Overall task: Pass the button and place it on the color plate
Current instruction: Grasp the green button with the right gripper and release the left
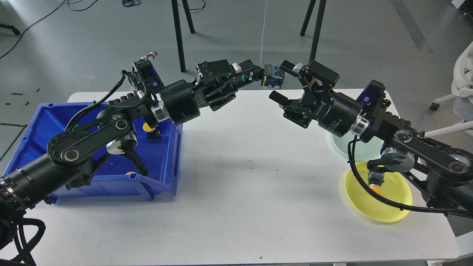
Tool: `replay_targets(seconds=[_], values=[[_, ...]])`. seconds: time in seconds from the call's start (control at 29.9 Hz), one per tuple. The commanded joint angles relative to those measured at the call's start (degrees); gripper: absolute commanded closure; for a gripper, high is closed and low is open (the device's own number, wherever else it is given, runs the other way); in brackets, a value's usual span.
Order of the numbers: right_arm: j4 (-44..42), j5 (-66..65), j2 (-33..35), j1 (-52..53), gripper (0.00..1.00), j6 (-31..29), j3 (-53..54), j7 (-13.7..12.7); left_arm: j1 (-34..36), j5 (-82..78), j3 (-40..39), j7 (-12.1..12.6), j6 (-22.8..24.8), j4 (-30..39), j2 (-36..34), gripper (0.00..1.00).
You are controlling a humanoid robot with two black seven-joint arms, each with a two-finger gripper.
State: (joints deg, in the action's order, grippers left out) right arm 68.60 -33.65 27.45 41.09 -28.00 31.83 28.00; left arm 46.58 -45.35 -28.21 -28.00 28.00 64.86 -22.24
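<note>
At upper centre, a small, rigid, light button (269,78) is held by the left gripper (247,79), its free end offered to the wide-open right gripper (283,83).

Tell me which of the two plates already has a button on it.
The yellow plate, nearest the table's front right corner, has an orange-topped button on it. The pale green plate behind it shows none, though the right arm hides most of it.
</note>
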Motion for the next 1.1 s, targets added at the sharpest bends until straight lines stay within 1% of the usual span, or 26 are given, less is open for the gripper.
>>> replay_targets(seconds=[0.0, 0.1, 0.2, 0.4, 0.5, 0.53, 0.6, 0.67, 0.74, 0.77, 0.84, 0.94, 1.0, 1.07], values=[[0.0, 0.3, -0.6, 0.0, 0.26, 0.0, 0.3, 0.0, 0.0, 0.0, 0.0, 0.0, 0.0, 0.0, 0.0, 0.85], [0.0, 0.3, -1.4, 0.0, 0.32, 0.0, 0.2, 0.0, 0.0, 0.0, 0.0, 0.0, 0.0, 0.0, 0.0, 0.85], [0.0, 0.3, -1.5, 0.0, 0.47, 0.0, 0.3, 0.0, -0.2, 0.0, 0.0, 0.0, 0.0, 0.0, 0.0, 0.85], [0.2, 0.3, -1.4, 0.0, 0.7, 0.0, 0.8, 0.0, -0.3, 0.0, 0.0, 0.0, 0.0, 0.0, 0.1, 0.85], [0.2, 0.3, -1.5, 0.0, 0.91, 0.0, 0.9, 0.0, -0.3, 0.0, 0.0, 0.0, 0.0, 0.0, 0.1, 0.86], [0.2, 0.3, -1.5, 0.0, 0.94, 0.0, 1.0, 0.0, -0.3, 0.0, 0.0, 0.0, 0.0, 0.0, 0.1, 0.85], [0.4, 0.3, -1.5, 0.0, 0.98, 0.0, 1.0, 0.0, -0.3, 0.0, 0.0, 0.0, 0.0, 0.0, 0.1, 0.85], [0.5, 0.3, -1.5, 0.0, 0.99, 0.0, 1.0, 0.0, -0.4, 0.0, 0.0, 0.0, 0.0, 0.0, 0.1, 0.81], [0.5, 0.3, -1.5, 0.0, 0.99, 0.0, 1.1, 0.0, -0.4, -0.1, -0.1, 0.0, 0.0, 0.0, 0.2, 0.73], [0.5, 0.3, -1.5, 0.0, 0.99, 0.0, 1.1, 0.0, -0.4, -0.1, -0.1, 0.0, 0.0, 0.0, 0.2, 0.67], [0.6, 0.3, -1.4, 0.0, 1.0, 0.0, 1.2, 0.0, -0.5, 0.0, -0.2, 0.0, 0.0, 0.0, 0.2, 0.59], [0.7, 0.4, -1.4, 0.0, 1.0, 0.0, 1.2, 0.0, -0.9, 0.0, -0.5, 0.0, 0.0, 0.0, 0.2, 0.53], [0.7, 0.4, -1.4, 0.0, 1.0, 0.0, 1.2, 0.0, -0.9, 0.0, -0.5, 0.0, 0.0, 0.0, 0.2, 0.47], [0.7, 0.3, -1.3, -0.1, 1.0, 0.0, 1.2, 0.0, -0.9, 0.0, -0.5, 0.0, 0.0, 0.0, 0.2, 0.44]])
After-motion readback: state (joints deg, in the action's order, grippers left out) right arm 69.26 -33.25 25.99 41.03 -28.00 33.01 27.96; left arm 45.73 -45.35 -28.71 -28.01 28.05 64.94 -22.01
